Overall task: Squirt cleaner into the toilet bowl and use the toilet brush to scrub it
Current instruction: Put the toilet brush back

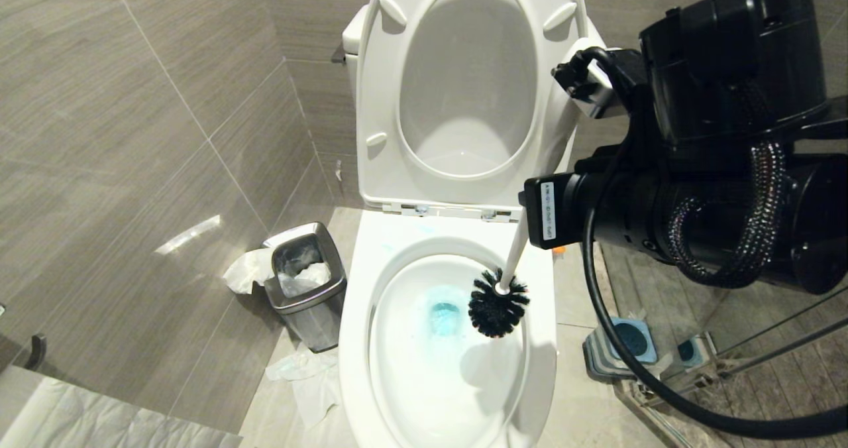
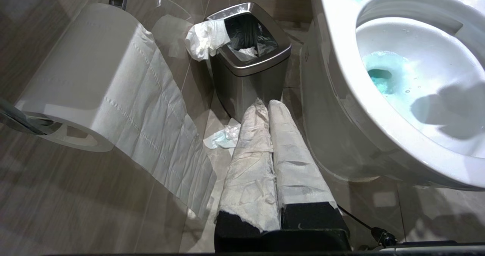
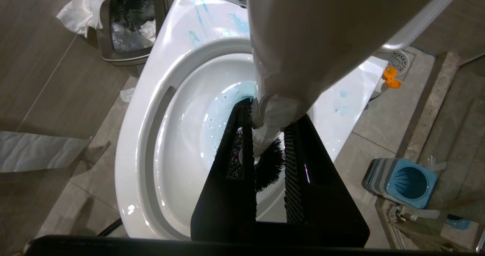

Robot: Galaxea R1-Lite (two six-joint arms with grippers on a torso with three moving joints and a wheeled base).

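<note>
The white toilet bowl (image 1: pixel 354 302) stands with seat and lid raised, and pale blue liquid (image 1: pixel 444 317) tints its water. My right gripper (image 3: pixel 271 114) is shut on the white handle of the toilet brush (image 1: pixel 515 256), above the bowl's right side. The black bristle head (image 1: pixel 497 305) hangs inside the bowl near its right wall, just right of the blue water. My left gripper (image 2: pixel 269 103) is shut and empty, its fingers wrapped in white, held up in front of the bowl, to its left. The cleaner is out of view.
A square steel bin (image 1: pixel 306 282) with tissue stands left of the toilet, crumpled paper (image 1: pixel 305 375) on the floor beside it. A paper roll (image 2: pixel 75 78) hangs at the left. The blue striped brush holder (image 1: pixel 626 342) sits right of the bowl by a glass partition (image 1: pixel 762 342).
</note>
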